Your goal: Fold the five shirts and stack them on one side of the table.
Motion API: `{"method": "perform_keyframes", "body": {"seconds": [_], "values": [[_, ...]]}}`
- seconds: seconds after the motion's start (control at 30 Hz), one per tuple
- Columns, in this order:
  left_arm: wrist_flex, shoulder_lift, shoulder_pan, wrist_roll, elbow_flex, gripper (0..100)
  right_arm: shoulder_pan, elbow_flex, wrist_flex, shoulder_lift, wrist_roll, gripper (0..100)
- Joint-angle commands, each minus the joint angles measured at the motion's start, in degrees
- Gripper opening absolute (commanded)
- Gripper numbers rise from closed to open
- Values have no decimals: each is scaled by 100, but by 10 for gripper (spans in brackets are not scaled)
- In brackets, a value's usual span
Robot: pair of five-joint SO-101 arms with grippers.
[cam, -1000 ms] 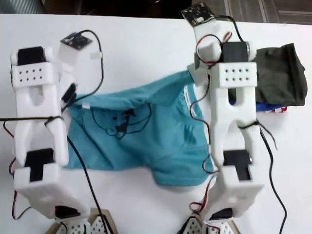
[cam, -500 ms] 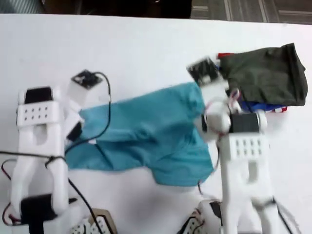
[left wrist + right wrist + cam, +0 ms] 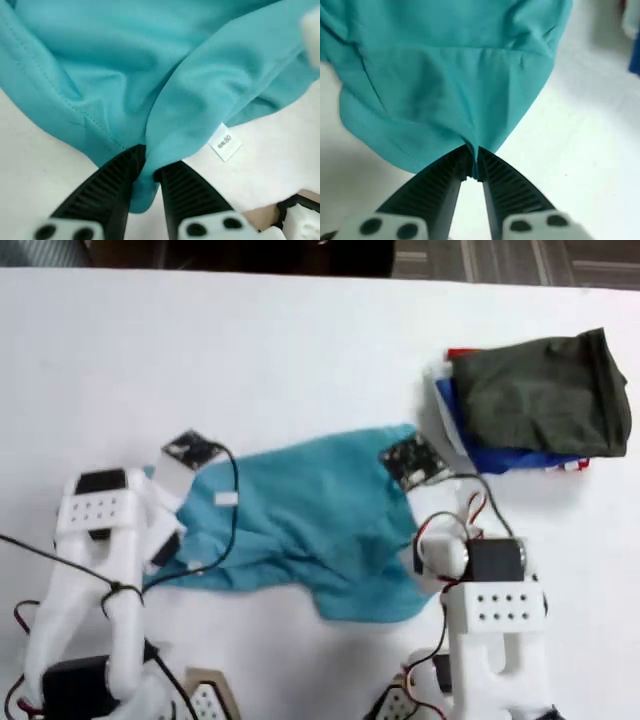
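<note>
At upper right, the dark green folded shirt (image 3: 545, 395) covered most of the blue, white and red folded shirts (image 3: 462, 435) beneath.

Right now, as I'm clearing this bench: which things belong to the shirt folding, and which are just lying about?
Part of the job: teal shirt, pinched by left gripper and right gripper; stack of folded shirts, dark green on top.
Not part of it: white table; arm cables.

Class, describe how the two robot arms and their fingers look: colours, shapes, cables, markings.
The left arm and right arm are white blocky shells with black motor blocks, panels dotted with small holes, and thin black and red cables. The left fingers and right fingers are black, tapered and ribbed, on white bases.
</note>
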Motion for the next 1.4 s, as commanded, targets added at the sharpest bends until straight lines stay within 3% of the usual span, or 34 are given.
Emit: {"method": "perform_keyframes", "body": {"seconds": [0.0,0.17,0.3,0.4,0.53,0.6,0.7,0.73,0.8,1.0,1.2,1.37], "values": [[-229,-202,53,-62,101,28,66,193,-163,-154,325,19],[-114,-237,35,-62,66,113,66,185,-84,-154,668,26],[440,-246,18,-62,-374,234,57,-44,330,-163,782,160],[923,-246,-167,-62,-1112,234,57,-642,655,-163,765,241],[1407,-211,-360,-62,-2308,229,57,-1864,778,-163,642,201],[1424,-202,-334,-18,-2642,207,57,-2303,435,-92,229,170],[1099,-185,-9,193,-2580,18,4,-2268,-585,136,-352,23],[914,-149,114,387,-2457,20,-40,-2189,-936,356,-475,9],[554,53,387,589,-2246,42,-127,-2110,-1429,954,-571,45],[-545,1556,624,1108,-2088,24,-523,-2312,-2484,3292,-695,19],[-554,3086,527,1152,-2765,24,-813,-3270,-2501,5112,-695,19],[-422,3859,44,1116,-3512,24,-549,-4053,-2484,6422,-695,20]]}}
